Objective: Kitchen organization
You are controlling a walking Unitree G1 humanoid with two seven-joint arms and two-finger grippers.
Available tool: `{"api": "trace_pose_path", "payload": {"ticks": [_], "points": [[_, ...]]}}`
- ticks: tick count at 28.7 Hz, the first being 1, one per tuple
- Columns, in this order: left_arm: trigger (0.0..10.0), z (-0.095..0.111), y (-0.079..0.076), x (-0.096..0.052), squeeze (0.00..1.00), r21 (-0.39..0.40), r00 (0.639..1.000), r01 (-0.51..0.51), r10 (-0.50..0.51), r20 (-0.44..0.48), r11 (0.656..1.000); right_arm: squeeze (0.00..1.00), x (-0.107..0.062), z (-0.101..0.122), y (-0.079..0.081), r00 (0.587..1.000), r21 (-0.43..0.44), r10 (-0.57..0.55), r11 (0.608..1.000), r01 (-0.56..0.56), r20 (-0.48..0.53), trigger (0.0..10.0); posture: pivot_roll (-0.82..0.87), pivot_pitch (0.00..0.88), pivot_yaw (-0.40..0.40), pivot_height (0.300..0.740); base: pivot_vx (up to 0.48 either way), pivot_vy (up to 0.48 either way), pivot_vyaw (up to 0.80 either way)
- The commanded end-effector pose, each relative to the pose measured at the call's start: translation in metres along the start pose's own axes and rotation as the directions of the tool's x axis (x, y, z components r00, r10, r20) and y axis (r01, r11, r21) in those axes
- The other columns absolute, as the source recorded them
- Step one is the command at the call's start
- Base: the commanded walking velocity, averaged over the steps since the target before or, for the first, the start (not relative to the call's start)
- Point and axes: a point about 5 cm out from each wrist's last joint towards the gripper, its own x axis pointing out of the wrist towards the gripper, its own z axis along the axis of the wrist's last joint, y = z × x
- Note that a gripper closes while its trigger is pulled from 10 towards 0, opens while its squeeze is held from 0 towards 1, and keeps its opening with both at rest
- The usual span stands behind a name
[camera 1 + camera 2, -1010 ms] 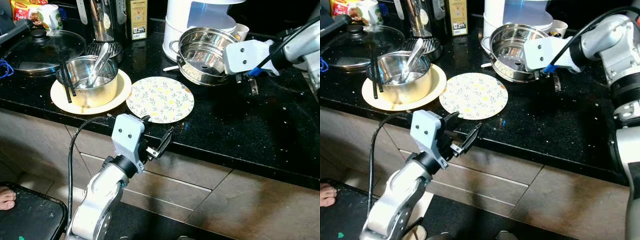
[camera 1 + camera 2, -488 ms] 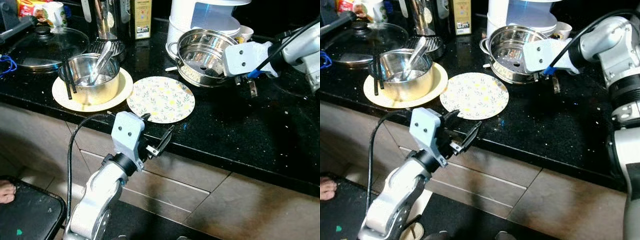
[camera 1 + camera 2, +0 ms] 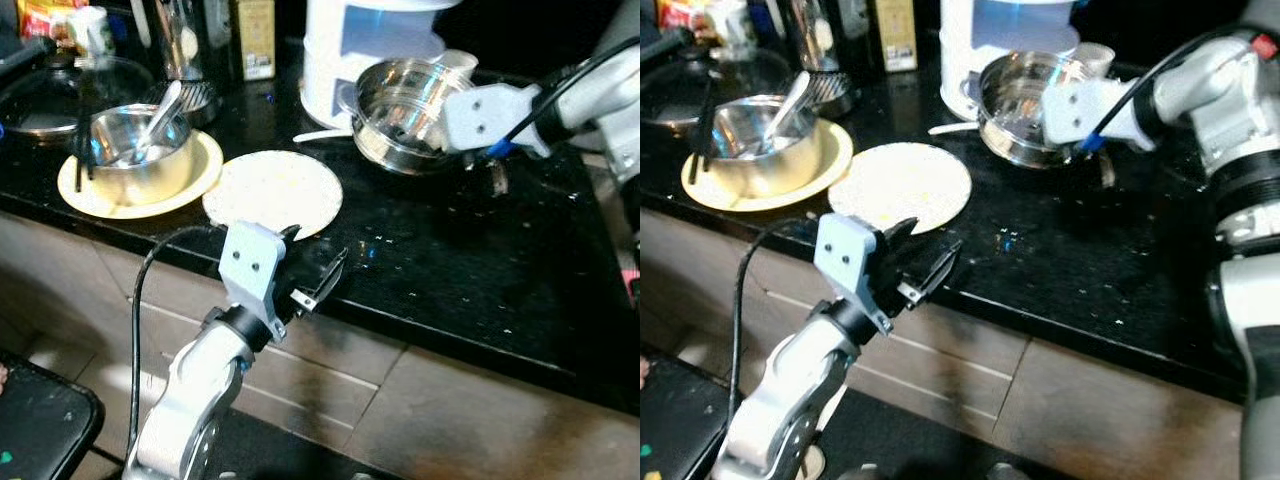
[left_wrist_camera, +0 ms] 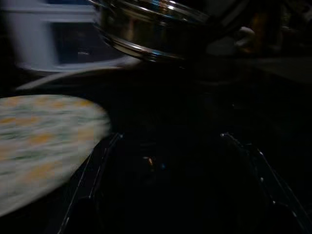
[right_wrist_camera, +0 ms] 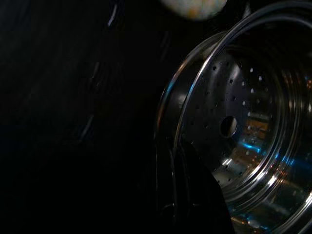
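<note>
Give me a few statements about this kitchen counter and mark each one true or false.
1. The right pincer grips the rim of the steamer pot. True.
2. The left pincer holds the patterned plate. False: it is open, off the counter's edge.
3. The steel bowl sits on a yellow plate. True.
4. The steel bowl is empty. False: utensils stand in it.

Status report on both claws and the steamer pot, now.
Right claw shut on steamer pot rim, pot tilted on the counter. Left claw open, below counter edge, near the patterned plate. White appliance close behind pot.
</note>
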Motion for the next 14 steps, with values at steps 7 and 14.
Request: {"api": "trace_pose_path", "payload": {"ticks": [7,14], "points": [[10.0,-0.0002,-0.0049,0.0012,0.00,-0.015,1.000,0.019,-0.019,-0.006,1.000,0.00,-0.0144,-0.0028,-0.0051,0.998,0.014,-0.062,0.998,0.062,0.002,10.0,0.04,0.043,-0.064,0.740,0.000,-0.386,-0.69],[10.0,0.0003,-0.0051,0.0016,0.00,-0.022,1.000,0.016,-0.016,-0.001,1.000,0.00,-0.0139,-0.0006,-0.0056,0.998,-0.004,-0.056,0.998,0.056,0.007,10.0,0.04,0.044,-0.066,0.740,0.000,-0.306,0.00]]}}
